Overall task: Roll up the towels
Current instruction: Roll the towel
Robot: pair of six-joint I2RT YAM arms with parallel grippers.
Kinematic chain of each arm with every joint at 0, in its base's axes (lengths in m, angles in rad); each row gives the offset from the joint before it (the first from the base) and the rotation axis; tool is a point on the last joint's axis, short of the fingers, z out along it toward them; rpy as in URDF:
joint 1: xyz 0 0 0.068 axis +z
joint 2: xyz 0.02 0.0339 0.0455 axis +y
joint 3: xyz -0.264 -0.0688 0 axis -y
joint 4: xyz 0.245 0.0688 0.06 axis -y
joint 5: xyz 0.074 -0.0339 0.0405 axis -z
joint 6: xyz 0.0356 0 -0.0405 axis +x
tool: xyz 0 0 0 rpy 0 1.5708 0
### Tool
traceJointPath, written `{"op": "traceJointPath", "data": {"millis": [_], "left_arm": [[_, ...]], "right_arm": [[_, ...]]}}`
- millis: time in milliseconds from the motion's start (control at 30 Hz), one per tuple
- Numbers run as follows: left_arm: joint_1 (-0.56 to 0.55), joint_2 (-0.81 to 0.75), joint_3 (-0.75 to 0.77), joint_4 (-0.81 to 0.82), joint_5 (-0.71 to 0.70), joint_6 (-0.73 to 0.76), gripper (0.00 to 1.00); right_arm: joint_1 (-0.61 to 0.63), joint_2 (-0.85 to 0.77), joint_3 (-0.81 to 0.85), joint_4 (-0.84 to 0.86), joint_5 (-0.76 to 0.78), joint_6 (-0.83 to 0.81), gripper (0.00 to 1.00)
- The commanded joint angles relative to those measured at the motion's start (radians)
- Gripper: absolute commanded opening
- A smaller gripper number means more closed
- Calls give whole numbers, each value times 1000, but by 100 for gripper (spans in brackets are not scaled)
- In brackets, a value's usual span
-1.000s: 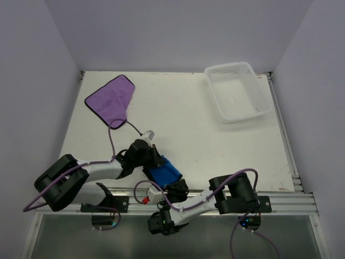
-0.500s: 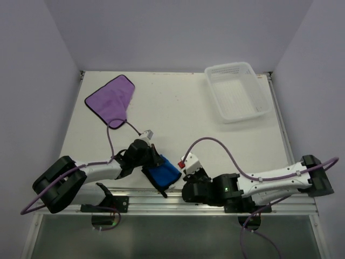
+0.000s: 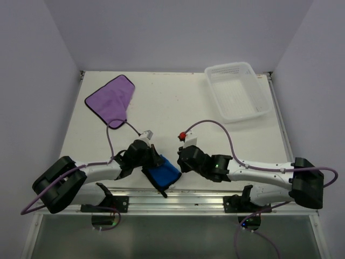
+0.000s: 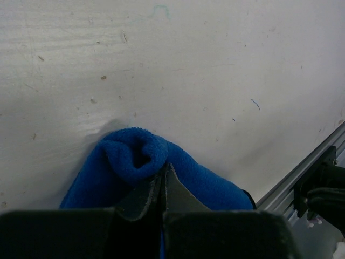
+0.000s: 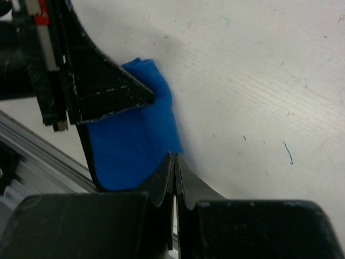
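Right gripper (image 5: pixel 175 157) swung in, closed at one blue towel (image 5: pixel 135 145), left gripper (image 4: pixel 163 168) pinching it, one purple towel (image 3: pixel 110 100)

The bunched towel (image 3: pixel 163 175) is set at the near edge between the left gripper (image 4: pixel 163 168) and the right gripper (image 5: pixel 175 157). The spread towel (image 3: pixel 110 100) is laid far left, and the basket (image 3: pixel 229 67) far right.

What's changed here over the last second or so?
The right gripper turned and rose a little, and is now shut at the edge of the blue towel. The left gripper stayed clamped on the blue towel; the purple towel and basket did not move.
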State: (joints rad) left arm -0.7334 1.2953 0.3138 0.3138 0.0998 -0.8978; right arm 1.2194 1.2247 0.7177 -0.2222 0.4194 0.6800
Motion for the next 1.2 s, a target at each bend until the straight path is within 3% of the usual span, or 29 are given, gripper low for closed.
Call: {"op": "traceJointPath", "data": {"millis": [0, 533, 1167], "left_arm": [[6, -16, -25, 1, -31, 19, 0], [8, -19, -44, 11, -28, 22, 0], [6, -5, -35, 1, -40, 30, 0]], "right_arm": [[-66, 48, 14, 147, -136, 46, 0], [-107, 223, 34, 216, -240, 61, 0], [-81, 233, -129, 300, -229, 122, 0]]}}
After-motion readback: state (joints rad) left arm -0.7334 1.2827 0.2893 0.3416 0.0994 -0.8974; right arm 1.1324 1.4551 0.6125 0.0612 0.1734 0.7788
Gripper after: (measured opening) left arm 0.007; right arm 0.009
